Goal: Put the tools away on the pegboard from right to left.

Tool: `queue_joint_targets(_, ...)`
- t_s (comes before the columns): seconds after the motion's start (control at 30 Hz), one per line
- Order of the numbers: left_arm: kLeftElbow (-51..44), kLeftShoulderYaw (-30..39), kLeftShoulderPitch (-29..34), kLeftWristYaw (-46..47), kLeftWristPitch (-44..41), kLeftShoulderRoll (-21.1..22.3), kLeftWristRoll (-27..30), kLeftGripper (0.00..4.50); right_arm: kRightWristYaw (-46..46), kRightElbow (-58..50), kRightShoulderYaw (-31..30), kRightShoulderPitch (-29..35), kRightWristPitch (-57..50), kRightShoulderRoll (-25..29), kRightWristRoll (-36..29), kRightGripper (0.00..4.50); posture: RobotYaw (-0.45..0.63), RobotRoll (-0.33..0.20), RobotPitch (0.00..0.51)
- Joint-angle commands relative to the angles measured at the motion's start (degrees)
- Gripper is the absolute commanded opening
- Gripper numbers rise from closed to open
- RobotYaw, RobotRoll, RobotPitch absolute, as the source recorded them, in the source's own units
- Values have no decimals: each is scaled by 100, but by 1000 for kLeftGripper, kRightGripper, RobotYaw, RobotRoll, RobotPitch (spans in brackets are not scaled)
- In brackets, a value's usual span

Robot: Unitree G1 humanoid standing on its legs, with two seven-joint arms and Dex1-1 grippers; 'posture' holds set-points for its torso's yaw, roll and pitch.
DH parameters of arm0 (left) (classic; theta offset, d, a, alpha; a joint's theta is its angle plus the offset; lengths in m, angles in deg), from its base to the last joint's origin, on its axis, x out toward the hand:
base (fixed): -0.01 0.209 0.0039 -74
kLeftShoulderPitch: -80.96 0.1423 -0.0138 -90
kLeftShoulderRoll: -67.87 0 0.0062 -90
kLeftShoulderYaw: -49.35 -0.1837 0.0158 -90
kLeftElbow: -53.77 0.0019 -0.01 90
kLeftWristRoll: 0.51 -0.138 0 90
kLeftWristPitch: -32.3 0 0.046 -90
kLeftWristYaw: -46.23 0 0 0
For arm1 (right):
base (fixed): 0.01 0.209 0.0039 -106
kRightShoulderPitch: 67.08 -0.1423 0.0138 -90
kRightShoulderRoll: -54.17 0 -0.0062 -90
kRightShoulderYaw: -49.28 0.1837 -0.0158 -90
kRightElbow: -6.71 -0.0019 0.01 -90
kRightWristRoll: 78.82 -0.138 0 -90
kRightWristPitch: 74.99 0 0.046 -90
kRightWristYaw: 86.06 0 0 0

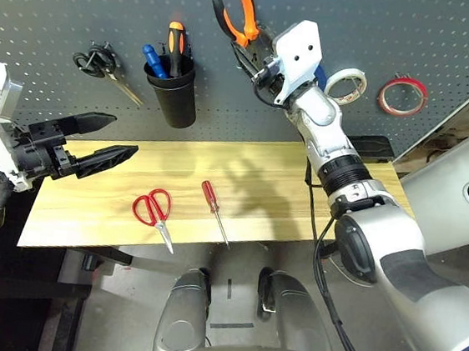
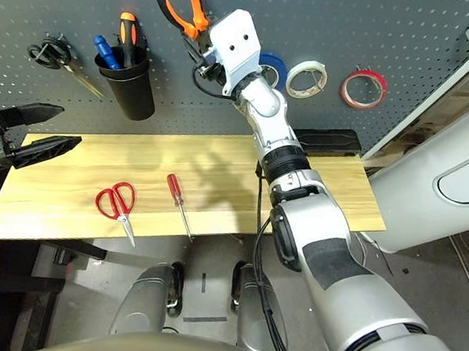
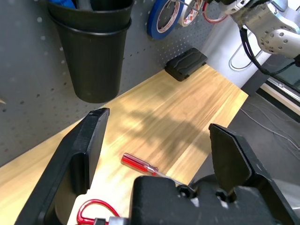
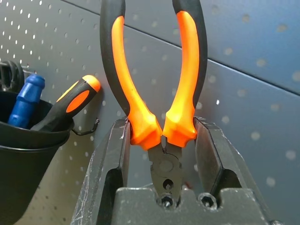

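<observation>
Risk assessment runs from the robot's left side to its right.

Left gripper (image 1: 116,140): fingers spread wide and empty, hovering above the left end of the tabletop (image 1: 260,170). No hazard is apparent here provided this arm holds position. A drop toward the wood would bring it near the red-handled scissors (image 1: 154,211), which lie flat below and to its right, and could knock them out of a graspable position.

Red-handled screwdriver (image 1: 213,209): flat on the wood, just right of the scissors, near the front edge. A nudge could roll it over that edge. Both items are judged to be pending.

Black cup (image 1: 173,92): mounted on the pegboard (image 1: 67,7), containing other tools. It lies close to the left of the raised load. Sideways drift during hanging could strike it.

Right gripper (image 4: 161,140): fingers pinch the orange-and-black pliers (image 1: 237,12) at the base of the handles, which point upward against the board. The grip is low on a long tool. The pliers could pivot or slip between the pads. A small hook (image 4: 89,129) is visible nearby. If the handles miss it, release would drop the pliers onto the tabletop.

Red tape ring (image 1: 403,96): already hung at the far right, beside a white roll (image 1: 345,85).
</observation>
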Motion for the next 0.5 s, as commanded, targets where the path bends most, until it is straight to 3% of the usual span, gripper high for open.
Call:
queue_joint_targets(0.03, -126, 8, 68, -57, -47, 10, 43, 4500, -96, 188, -23, -149, 168, -21, 82, 2098, 115, 0, 179)
queue_joint_targets(0.5, -82, -19, 56, -113, -25, -1, 44, 4500, -195, 546, 96, -162, 91, -97, -35, 2098, 119, 0, 183)
